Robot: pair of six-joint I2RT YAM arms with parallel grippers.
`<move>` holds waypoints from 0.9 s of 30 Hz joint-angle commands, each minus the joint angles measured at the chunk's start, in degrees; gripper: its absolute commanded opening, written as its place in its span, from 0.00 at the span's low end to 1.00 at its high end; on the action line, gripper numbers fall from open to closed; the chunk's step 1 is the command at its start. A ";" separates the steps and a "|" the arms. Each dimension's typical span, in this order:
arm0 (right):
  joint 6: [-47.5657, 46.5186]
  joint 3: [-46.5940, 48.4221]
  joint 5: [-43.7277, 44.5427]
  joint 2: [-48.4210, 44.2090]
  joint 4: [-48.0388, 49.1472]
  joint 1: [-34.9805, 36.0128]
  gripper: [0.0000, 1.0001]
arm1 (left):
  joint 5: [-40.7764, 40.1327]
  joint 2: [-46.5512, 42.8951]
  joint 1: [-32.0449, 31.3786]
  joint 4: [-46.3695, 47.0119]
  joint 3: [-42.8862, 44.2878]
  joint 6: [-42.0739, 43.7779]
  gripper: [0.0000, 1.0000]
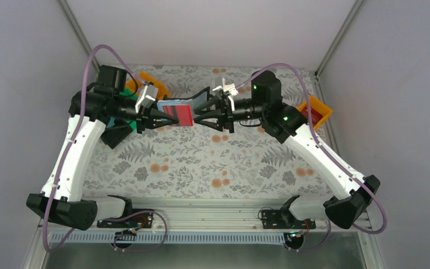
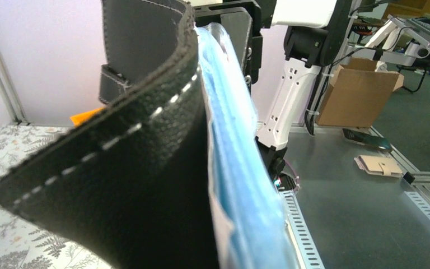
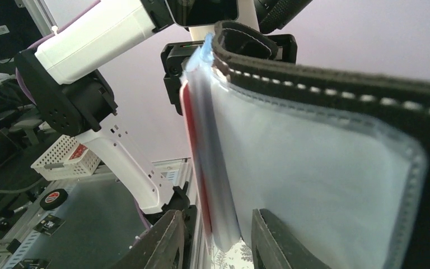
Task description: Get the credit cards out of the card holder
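**A:** Your black stitched-leather bifold card holder (image 2: 117, 185) is off the floral bench (image 1: 213, 162), hanging between the two arms in the upper middle of the top view. Its long axis runs left to right in that frame, from one wrist to the other.

**B:** Your left gripper (image 1: 155, 115) meets the holder's left end. Its own camera shows only leather and blue lining, no fingers. From above the tips look closed on that edge, so judge it to be the anchor.

**A:** Watch the thin red plastic credit card (image 1: 180, 114). It lies flat along the same axis, and its right end points at your right gripper (image 1: 197, 118), which is the nearer one.

**B:** In the right wrist view, the card's edge runs top to bottom beside the clear pocket. It ends between the two fingers (image 3: 171, 241), nearer the one on the left of the frame. The fingers stand apart with daylight on the card's side, so that gripper has nothing in it.

**A:** You'll likely want to close on that red edge and draw it toward the right of the top view, straight along the holder's length. An angled pull would probably drag the pocket along with the card.

**B:** You can't pick out a teal card from the blue lining here.
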 commanded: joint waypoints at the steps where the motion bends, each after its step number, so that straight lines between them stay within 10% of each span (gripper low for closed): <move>1: -0.41 1.73 -0.59 1.91 0.96 0.20 0.34 | 4.66 -1.16 -0.26 -0.67 1.74 3.53 0.02; 19: -3.55 3.55 -2.67 2.72 -0.07 3.94 0.04 | 0.11 -1.02 -0.28 6.36 0.22 -4.88 0.03; 27: -2.99 1.23 1.47 -0.59 -0.46 2.61 0.04 | 0.37 -1.53 0.01 3.87 0.49 -2.21 0.22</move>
